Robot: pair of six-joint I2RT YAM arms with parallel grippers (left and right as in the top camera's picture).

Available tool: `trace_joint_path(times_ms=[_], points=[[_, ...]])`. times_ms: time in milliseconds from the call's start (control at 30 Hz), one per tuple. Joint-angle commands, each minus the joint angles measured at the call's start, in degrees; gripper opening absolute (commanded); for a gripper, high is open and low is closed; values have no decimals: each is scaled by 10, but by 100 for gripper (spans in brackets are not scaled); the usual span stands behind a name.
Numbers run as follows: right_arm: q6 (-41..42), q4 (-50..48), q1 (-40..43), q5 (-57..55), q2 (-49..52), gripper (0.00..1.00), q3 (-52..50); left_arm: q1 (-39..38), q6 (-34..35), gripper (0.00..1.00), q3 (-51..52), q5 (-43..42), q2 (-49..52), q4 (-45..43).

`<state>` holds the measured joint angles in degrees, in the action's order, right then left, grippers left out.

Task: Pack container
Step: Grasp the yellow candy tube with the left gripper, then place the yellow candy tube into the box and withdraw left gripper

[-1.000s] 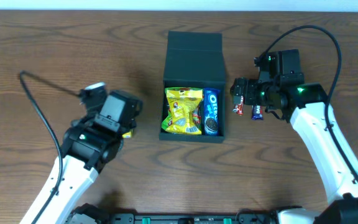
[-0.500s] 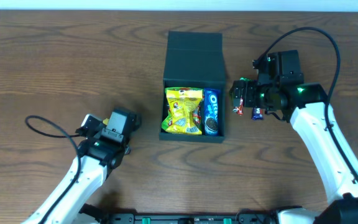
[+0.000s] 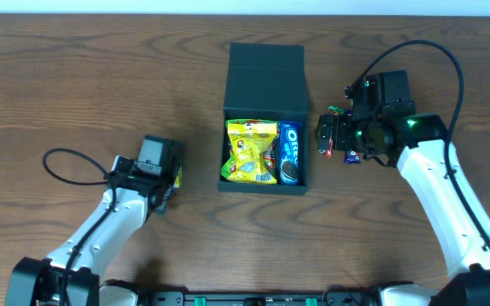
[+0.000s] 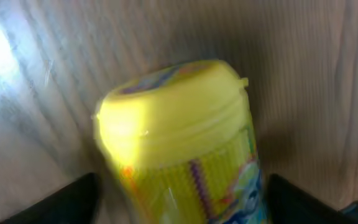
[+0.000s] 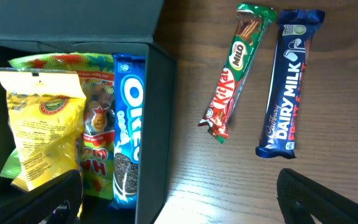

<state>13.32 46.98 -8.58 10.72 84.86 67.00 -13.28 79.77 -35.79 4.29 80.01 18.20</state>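
The dark teal container stands open at the table's middle, its flap lid folded back. Inside lie a yellow snack packet and a blue Oreo pack; both also show in the right wrist view, the packet and the Oreo pack. My right gripper is open and empty, hovering just right of the container. A Milo KitKat bar and a Dairy Milk bar lie just right of it. My left gripper is open, its fingers on either side of a yellow capped snack tube.
The yellow tube lies on the wood table left of the container. A black cable loops left of the left arm. The right arm's cable arcs over the far right.
My left arm has dropped low, its fingers now beside the yellow tube. My right gripper has barely moved. The bars and container have not moved.
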Motion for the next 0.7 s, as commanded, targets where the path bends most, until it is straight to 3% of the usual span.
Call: trace_joint_path(times_ms=[0, 233, 300, 433, 667], points=[[-8, 1, 2, 2, -2, 99, 2, 12, -37, 67, 4, -26, 3, -2], [-19, 4, 3, 2, -2, 99, 2, 12, -82, 42, 4, -28, 3, -3], [-34, 4, 3, 2, -2, 99, 2, 12, -132, 27, 2, -22, 3, -7], [-33, 1, 17, 1, -2, 99, 2, 12, -243, 8, -25, 13, 3, -5], [-33, 2, 49, 1, -2, 99, 2, -7, -431, 6, -135, 16, -10, 17]])
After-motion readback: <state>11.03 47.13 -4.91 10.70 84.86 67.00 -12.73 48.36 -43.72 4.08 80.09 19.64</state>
